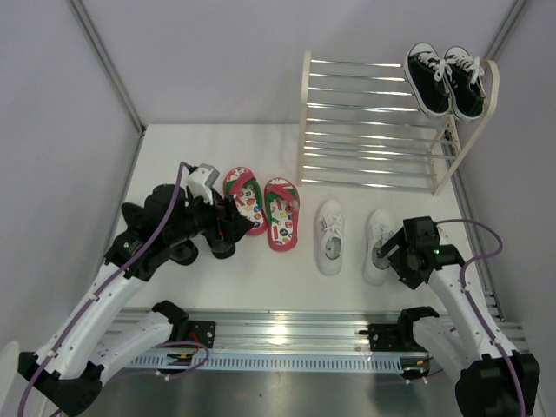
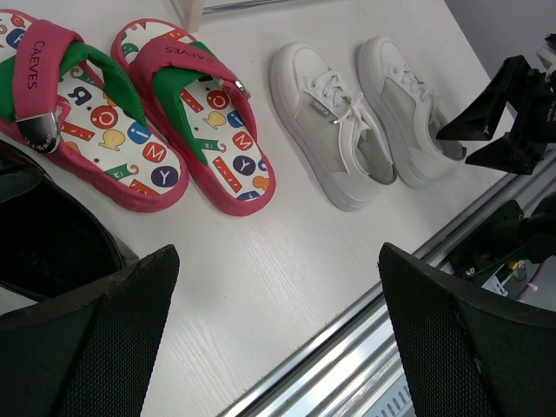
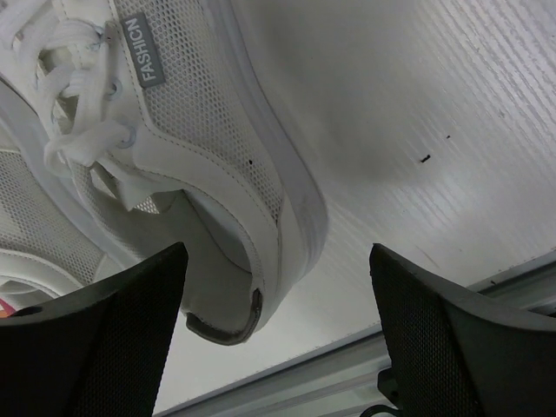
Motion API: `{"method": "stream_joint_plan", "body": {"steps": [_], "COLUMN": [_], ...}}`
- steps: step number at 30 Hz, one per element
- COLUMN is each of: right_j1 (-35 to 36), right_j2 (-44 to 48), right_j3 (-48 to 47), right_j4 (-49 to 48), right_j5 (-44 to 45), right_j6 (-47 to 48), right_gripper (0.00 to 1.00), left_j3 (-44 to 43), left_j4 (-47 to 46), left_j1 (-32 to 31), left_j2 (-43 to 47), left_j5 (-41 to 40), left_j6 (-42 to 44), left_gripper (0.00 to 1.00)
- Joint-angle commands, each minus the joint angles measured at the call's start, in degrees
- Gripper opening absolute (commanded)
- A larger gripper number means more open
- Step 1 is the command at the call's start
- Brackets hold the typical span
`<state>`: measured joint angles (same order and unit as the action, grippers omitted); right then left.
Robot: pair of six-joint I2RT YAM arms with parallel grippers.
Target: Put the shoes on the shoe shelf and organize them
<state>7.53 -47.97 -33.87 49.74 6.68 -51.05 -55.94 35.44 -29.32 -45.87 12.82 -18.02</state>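
Obstacles first. The black canvas sneakers (image 1: 446, 80) are occupying the right end of the top tier of the shoe shelf (image 1: 305, 104), which is standing at the far right of the table (image 1: 261, 287). The rest of its bars are lying bare. A metal rail (image 1: 287, 334) is running along the near edge, just behind the sneaker heels.

The red flip-flops (image 1: 281, 213) are lying left of centre on the table, side by side, toes pointing away from me. The right one's long axis is running near-to-far and the left one's is leaning a little, so the heels are closing in on each other. My left arm is covering the left one's heel from above.

The white sneakers (image 1: 331, 236) are lying right of centre, near the shelf's front, parallel, toes toward the shelf and heels toward the rail.

The left gripper (image 2: 276, 261) is hanging with its fingers wide apart, gripping nothing. A glossy black shoe (image 2: 52, 234), mostly cut off, is showing beside its left finger.

The right gripper (image 3: 278, 256) is hovering at the right sneaker's heel, fingers spread, the heel tab sitting between them and nearer the left finger. I am seeing no clamp on it.
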Motion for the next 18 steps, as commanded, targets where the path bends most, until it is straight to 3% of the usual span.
{"method": "stream_joint_plan", "body": {"steps": [1,11,18], "right_j1": [1.78,4.51,5.04], "right_j2": [-1.69,-8.99,-9.08], "right_j3": [-0.85,-1.73,-3.40], "right_j4": [-2.54,-2.98,-2.98], "right_j5": [0.35,4.22,6.50], "right_j6": [-0.63,0.16,1.56], "right_gripper": [0.88,0.83,0.61], "left_j3": [-0.57,-0.48,-0.13], "left_j4": [-1.25,-1.34,-1.69], "left_j1": [-1.09,-1.79,-2.06], "left_j2": [-0.98,-2.82,-3.70], "left_j5": [-0.16,-1.92,-2.62], "left_j6": [-0.52,-0.79,-0.70], "left_gripper": [0.99,0.99,0.99]}}
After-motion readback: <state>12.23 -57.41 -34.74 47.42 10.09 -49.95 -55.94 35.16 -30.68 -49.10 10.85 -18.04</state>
